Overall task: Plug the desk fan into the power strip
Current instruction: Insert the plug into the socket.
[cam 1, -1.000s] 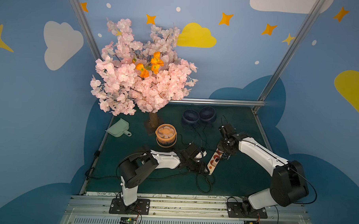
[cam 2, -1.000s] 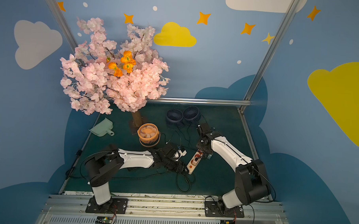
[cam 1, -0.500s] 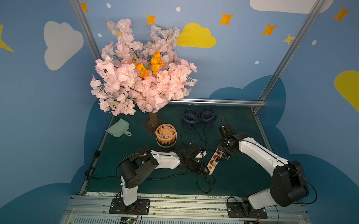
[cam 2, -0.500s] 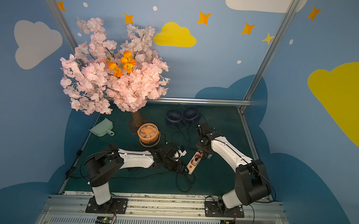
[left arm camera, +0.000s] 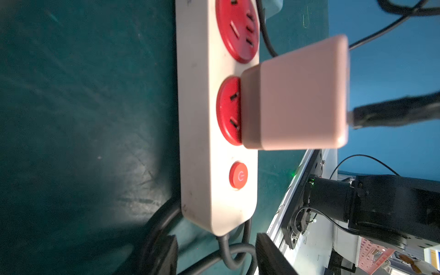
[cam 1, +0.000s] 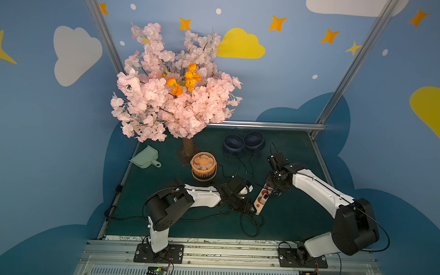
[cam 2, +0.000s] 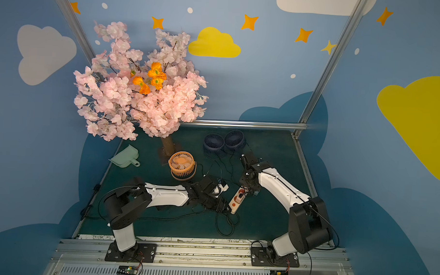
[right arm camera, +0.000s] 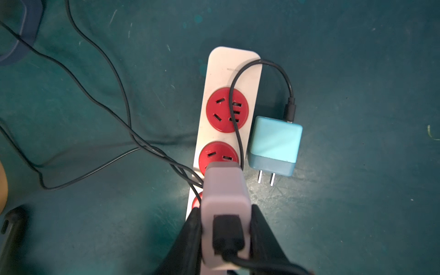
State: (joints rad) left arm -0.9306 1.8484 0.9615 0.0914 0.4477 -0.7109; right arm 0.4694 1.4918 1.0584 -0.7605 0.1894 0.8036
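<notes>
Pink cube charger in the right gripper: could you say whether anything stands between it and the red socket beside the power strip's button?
Nothing visible: the pale pink cube charger sits against the red socket of the cream power strip. A thin black cable crossing the neighbouring sockets vanishes behind the charger; its path there is hidden.

Green mat [cam 1: 286, 221]: power strip [cam 1: 260, 202], teal charger [right arm camera: 275, 145] beside it, orange fan [cam 1: 203, 166], probably dustpan [cam 1: 145, 160].

The button [left arm camera: 238, 175] on the power strip [left arm camera: 197, 133] bears a power symbol.
</notes>
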